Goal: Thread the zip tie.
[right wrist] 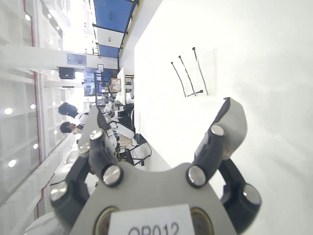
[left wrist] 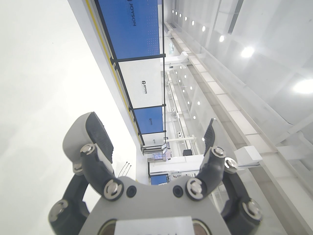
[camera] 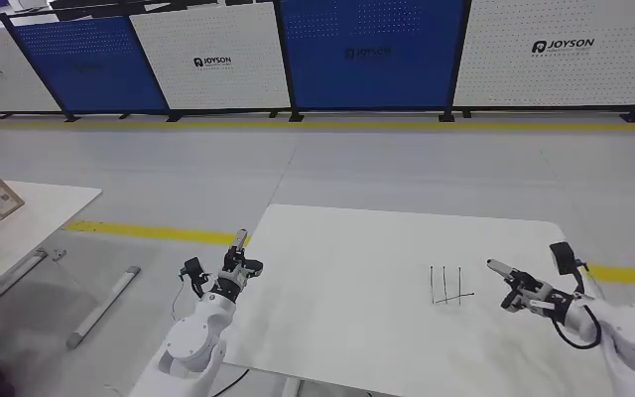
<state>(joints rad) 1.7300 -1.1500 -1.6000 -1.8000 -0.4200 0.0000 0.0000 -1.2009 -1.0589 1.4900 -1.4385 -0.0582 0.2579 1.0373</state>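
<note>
Top view: ties [camera: 448,285] lie flat on the table [camera: 337,328], toward its right edge. The right gripper [camera: 493,265] hangs just beside them, the left gripper [camera: 239,241] at the table's left edge.

Left wrist: jaws wide apart, empty, ties [left wrist: 126,166] far across the table.

Right wrist: jaws spread, empty, ties [right wrist: 188,76] near.

Thin, light, springy, likely slick; I'd pinch one near its head.

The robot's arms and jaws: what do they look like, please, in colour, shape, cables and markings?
Both the left arm and the right arm have rounded white shells, black wrists and thin black cables. The jaws are grey metal on black links with silver screws; their pads are dark and ribbed. A white label sits on each base.
</note>
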